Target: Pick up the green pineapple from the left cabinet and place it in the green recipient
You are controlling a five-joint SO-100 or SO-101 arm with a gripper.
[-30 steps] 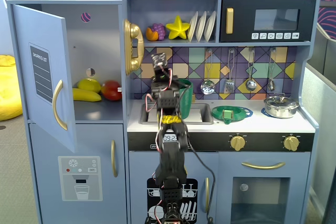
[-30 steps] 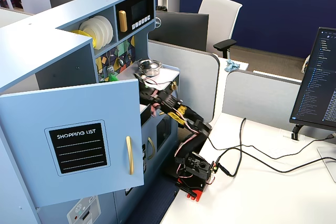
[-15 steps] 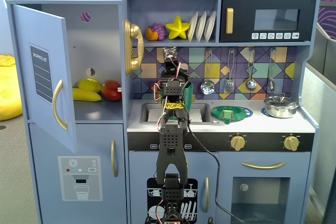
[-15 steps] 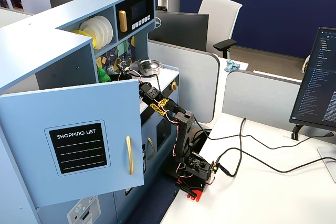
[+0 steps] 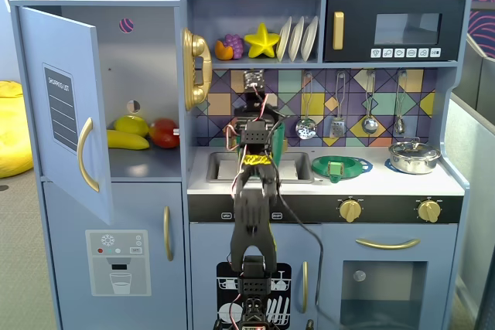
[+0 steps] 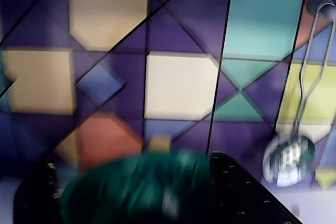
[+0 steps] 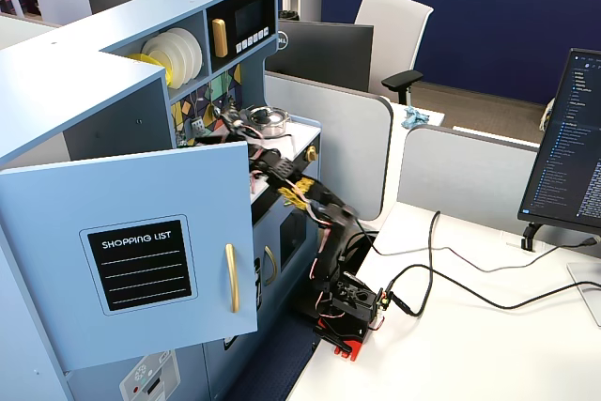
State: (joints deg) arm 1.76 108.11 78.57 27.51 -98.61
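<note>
In a fixed view facing the toy kitchen, the black two-finger gripper [image 5: 254, 83] is raised in front of the coloured tile backsplash [image 5: 371, 86], above the grey sink [image 5: 220, 166]. The arm's own links cover most of the tall dark-green ribbed plastic recipient [image 5: 277, 138], of which only a sliver shows at the arm's right edge.

The wrist view is blurred: a dark green mass [image 6: 134, 190] fills the bottom between two black shapes, and I cannot tell whether it is the small green plastic pineapple or the recipient's rim (so whether the fingers are apart or clamped cannot be told either). A silver ladle [image 6: 287, 156] hangs at right.

The tall light-blue left cabinet [image 5: 143, 67] stands with its door [image 5: 66, 106] swung open; inside lie a yellow lemon [image 5: 131, 124], a yellow banana [image 5: 128, 141] and a red fruit [image 5: 164, 133]. In another fixed view that door [image 7: 131, 255] hides the interior.
</note>
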